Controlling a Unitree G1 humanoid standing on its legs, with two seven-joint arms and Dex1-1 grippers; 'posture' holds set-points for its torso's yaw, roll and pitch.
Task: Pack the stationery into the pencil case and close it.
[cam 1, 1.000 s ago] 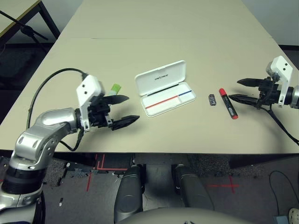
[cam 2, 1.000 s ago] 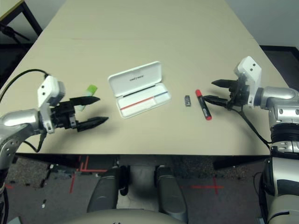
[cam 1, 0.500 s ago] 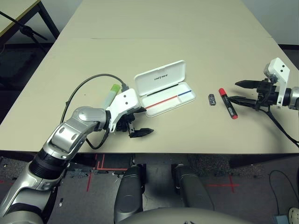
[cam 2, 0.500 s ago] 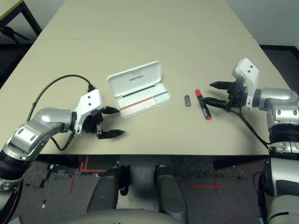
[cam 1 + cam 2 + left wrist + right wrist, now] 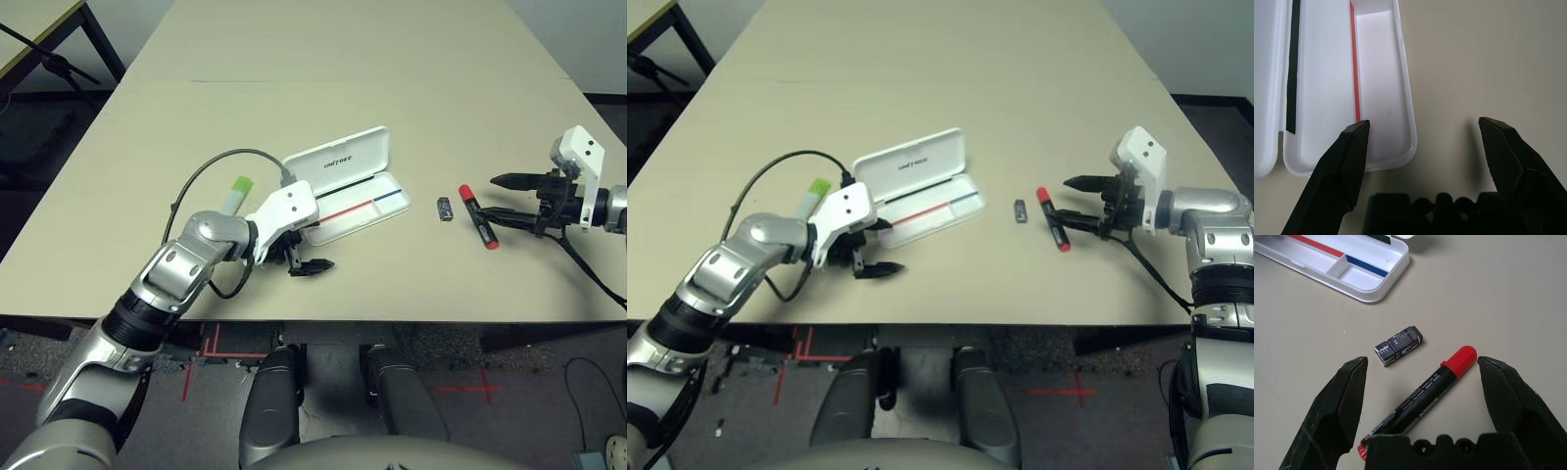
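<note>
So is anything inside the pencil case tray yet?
The pencil case lies open, and the tray parts in view hold nothing. The left gripper covers its near-left corner in the head views; the left wrist view shows that end bare too.

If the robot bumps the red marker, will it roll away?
Probably, a little. The red marker looks round and smooth, lying flat on the bare table, so a sideways nudge could roll it. It looks stiff and light, so the open right gripper should lift it without bending it.
</note>
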